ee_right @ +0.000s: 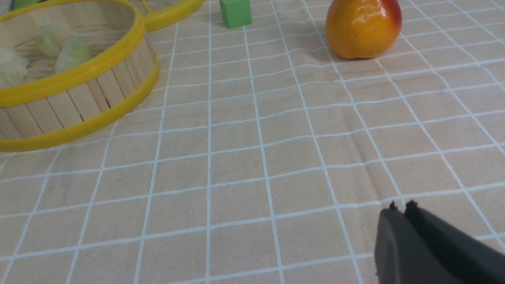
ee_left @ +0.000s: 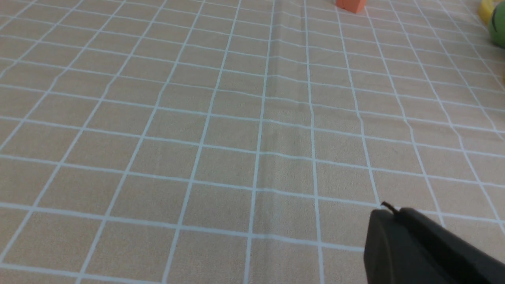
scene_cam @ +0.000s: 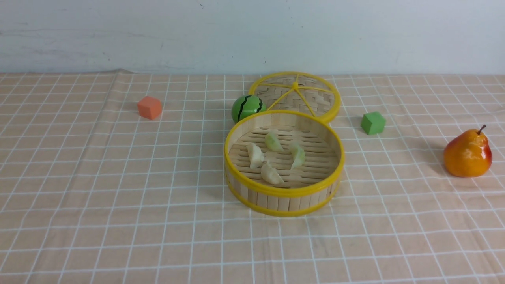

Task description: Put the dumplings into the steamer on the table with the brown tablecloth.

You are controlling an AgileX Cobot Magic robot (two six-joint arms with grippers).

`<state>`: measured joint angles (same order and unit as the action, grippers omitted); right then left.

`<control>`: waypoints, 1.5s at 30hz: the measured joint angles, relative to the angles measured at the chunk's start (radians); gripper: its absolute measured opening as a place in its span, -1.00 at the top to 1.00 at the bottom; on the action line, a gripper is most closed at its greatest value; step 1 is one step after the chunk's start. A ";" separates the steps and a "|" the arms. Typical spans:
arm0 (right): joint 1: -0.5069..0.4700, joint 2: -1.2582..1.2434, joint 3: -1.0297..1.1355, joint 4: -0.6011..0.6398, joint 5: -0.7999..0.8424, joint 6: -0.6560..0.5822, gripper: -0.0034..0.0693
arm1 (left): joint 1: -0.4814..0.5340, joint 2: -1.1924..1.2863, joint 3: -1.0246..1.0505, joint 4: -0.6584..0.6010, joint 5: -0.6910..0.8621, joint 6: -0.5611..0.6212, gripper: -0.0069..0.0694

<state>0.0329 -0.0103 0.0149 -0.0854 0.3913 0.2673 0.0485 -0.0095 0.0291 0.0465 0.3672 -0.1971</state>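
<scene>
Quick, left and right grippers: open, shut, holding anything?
Left gripper: shut, nothing in the jaws.
Right gripper: shut, nothing in the jaws.

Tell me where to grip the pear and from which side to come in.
Grip the pear across its wide lower body, coming down from above with the right gripper, probably best. It stands upright alone on the tablecloth, stem up; the narrower top would likely slip.
</scene>
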 joint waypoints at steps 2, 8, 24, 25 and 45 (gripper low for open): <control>0.000 0.000 0.000 0.000 0.000 0.000 0.82 | 0.000 0.000 0.000 -0.001 0.000 0.009 0.86; 0.000 0.000 0.000 0.000 0.000 -0.001 0.82 | 0.000 0.000 0.000 -0.003 0.000 0.012 0.86; 0.000 0.000 0.000 0.001 0.001 -0.001 0.77 | 0.000 0.000 0.000 -0.003 0.001 0.012 0.86; 0.000 0.000 0.000 0.001 0.001 -0.001 0.76 | 0.000 0.000 0.000 -0.003 0.001 0.012 0.86; 0.000 0.000 0.000 0.001 0.001 -0.001 0.69 | 0.000 0.000 0.000 -0.003 0.001 0.012 0.85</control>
<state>0.0329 -0.0103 0.0149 -0.0845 0.3921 0.2664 0.0485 -0.0095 0.0291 0.0436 0.3683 -0.1846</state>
